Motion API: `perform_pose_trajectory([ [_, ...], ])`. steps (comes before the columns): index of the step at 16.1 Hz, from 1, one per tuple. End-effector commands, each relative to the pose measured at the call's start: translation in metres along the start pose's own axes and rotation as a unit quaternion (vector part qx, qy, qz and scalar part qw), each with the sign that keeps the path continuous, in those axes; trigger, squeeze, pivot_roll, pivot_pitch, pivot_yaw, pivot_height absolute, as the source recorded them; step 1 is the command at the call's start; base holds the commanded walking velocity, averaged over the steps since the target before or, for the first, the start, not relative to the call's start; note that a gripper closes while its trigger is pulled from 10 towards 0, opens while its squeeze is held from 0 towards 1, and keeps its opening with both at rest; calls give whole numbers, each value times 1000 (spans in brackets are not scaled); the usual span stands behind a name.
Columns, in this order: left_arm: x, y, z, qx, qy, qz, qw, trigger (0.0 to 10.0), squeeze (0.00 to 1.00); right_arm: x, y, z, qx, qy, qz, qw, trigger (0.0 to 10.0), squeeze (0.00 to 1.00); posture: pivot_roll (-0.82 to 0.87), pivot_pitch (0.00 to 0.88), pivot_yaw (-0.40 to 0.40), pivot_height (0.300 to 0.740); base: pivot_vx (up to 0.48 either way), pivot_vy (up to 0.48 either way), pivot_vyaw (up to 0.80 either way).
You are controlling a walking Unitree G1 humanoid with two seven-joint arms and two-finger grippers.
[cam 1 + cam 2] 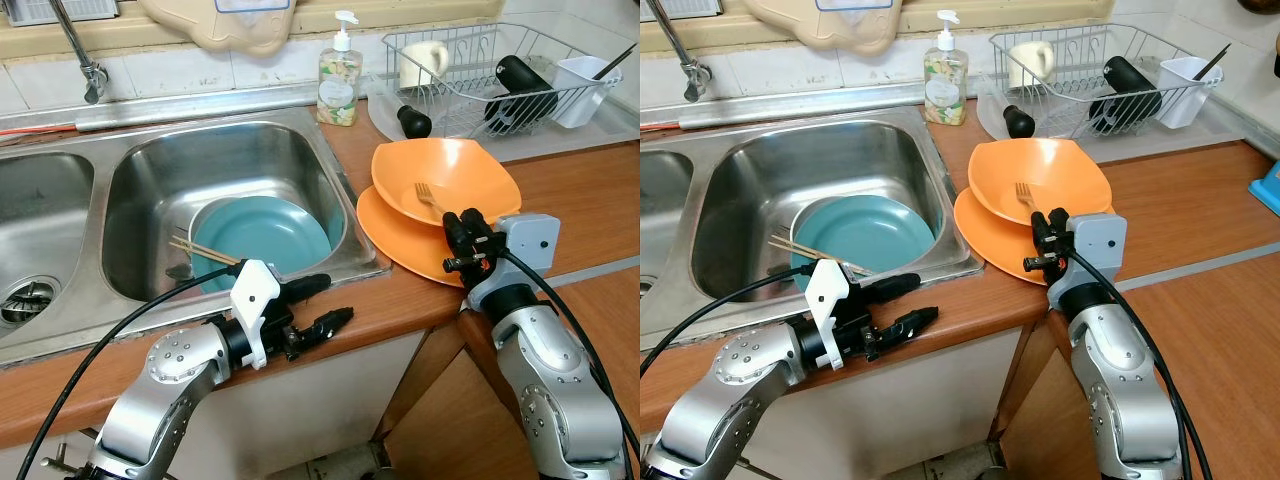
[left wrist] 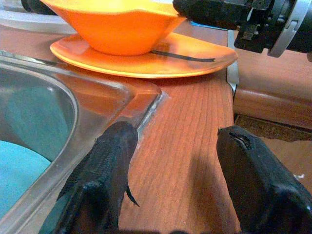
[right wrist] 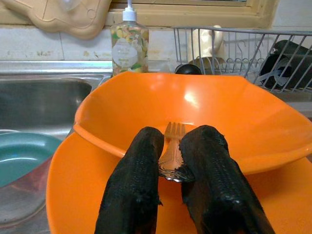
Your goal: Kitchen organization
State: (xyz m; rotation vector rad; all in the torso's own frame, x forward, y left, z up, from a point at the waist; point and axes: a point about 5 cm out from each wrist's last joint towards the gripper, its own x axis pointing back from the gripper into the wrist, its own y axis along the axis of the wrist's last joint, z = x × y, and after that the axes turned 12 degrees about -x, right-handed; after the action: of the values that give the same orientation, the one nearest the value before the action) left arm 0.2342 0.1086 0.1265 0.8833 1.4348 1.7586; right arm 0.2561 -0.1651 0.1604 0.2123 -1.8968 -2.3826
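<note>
Right now the right end effector (image 3: 170,168) sits at the near rim of the orange bowl (image 1: 455,175), its two black fingers (image 3: 139,185) pinched around the handle of a fork (image 3: 171,146). The fork's tines point away from it into the bowl. The bowl rests on an orange plate (image 1: 400,240), which spreads out beneath and to both sides of this end effector on the wooden counter (image 1: 590,200).

Beyond the bowl, further from the right end effector, stand a soap dispenser (image 1: 340,75) and a wire dish rack (image 1: 480,70) holding a cream mug (image 1: 425,60), a white container (image 1: 585,85) and dark items.

The left end effector (image 1: 325,303) hovers over the counter's front edge with its fingers spread apart and nothing between them. Just past one of its fingertips runs the steel rim of the sink (image 1: 230,150). Inside that basin lies a teal plate (image 1: 265,235) with chopsticks (image 1: 205,250) across it. Ahead of the left end effector lie the orange plate and bowl.
</note>
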Motion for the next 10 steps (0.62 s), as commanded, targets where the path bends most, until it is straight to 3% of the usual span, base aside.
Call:
perform_pose_trajectory([
  [1, -2, 6, 3, -11, 5, -7, 1000, 10000, 0, -2, 8, -4, 5, -10, -10, 1000, 0, 0, -171, 0, 14, 740, 0, 0, 0],
  [6, -4, 11, 11, -38, 31, -13, 999, 10000, 0, -4, 31, -3, -1, 4, -51, 999, 0, 0, -173, 0, 15, 740, 0, 0, 0],
  [10, -9, 20, 24, -119, 69, -14, 990, 10000, 0, -5, 52, 7, -30, 68, -77, 994, 0, 0, -176, 0, 18, 740, 0, 0, 0],
])
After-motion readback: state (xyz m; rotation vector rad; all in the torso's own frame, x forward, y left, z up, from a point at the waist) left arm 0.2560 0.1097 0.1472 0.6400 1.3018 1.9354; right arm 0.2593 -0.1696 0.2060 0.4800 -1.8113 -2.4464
